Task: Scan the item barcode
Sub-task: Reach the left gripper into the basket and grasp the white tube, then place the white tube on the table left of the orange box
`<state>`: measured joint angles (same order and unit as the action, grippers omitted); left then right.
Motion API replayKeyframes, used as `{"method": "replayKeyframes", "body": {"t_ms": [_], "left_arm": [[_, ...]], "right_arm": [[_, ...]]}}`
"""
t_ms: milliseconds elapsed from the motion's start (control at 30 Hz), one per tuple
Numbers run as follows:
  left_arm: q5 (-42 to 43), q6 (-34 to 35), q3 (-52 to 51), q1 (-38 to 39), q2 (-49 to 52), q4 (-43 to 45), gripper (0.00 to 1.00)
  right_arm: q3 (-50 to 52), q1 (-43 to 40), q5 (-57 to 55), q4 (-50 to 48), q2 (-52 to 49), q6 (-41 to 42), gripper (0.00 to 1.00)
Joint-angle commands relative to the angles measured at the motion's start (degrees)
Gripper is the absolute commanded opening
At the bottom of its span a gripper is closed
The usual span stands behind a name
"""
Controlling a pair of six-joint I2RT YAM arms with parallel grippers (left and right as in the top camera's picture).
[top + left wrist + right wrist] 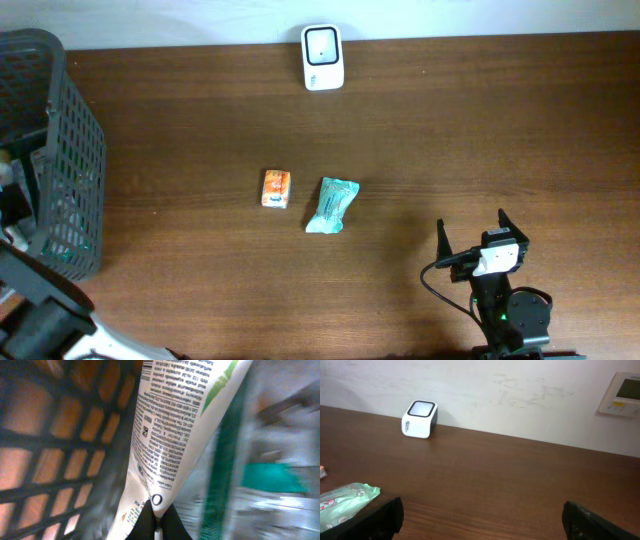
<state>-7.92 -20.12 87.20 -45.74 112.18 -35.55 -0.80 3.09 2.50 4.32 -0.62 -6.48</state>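
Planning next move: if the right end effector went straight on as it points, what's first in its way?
Looks free: only bare table ahead of the right end effector, then probably the wall; the scanner sits off left.

The worktop point(450, 130) is showing a dark brown wood grain. The basket point(70, 150) is showing a dark grey open grid. The scanner point(323, 57) is showing a white shell around a black face. The small box point(276, 188) is showing orange with white marks, the packet point(332, 205) pale teal. The pouch point(175, 415) is showing white with fine black print and a green stripe.
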Motion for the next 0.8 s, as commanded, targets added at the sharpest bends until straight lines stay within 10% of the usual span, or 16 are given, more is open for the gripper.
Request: {"method": "replayKeyframes", "body": {"t_ms": [0, 267, 433, 767], "left_arm": [[9.29, 3.06, 1.36, 0.26, -11.04, 1.68, 0.00], [14.62, 9.86, 1.38, 3.74, -26.34, 5.64, 0.00], [14.16, 15.72, 1.36, 19.02, -39.52, 5.46, 0.00], [14.14, 25.73, -4.31, 50.77, -20.92, -17.18, 0.00]], "right_arm": [[0.48, -0.13, 0.28, 0.00, 0.42, -0.35, 0.98], [0.48, -0.11, 0.28, 0.00, 0.42, -0.35, 0.98], [0.48, -0.13, 0.28, 0.00, 0.42, -0.35, 0.98], [0.48, -0.11, 0.28, 0.00, 0.42, -0.35, 0.98]]}}
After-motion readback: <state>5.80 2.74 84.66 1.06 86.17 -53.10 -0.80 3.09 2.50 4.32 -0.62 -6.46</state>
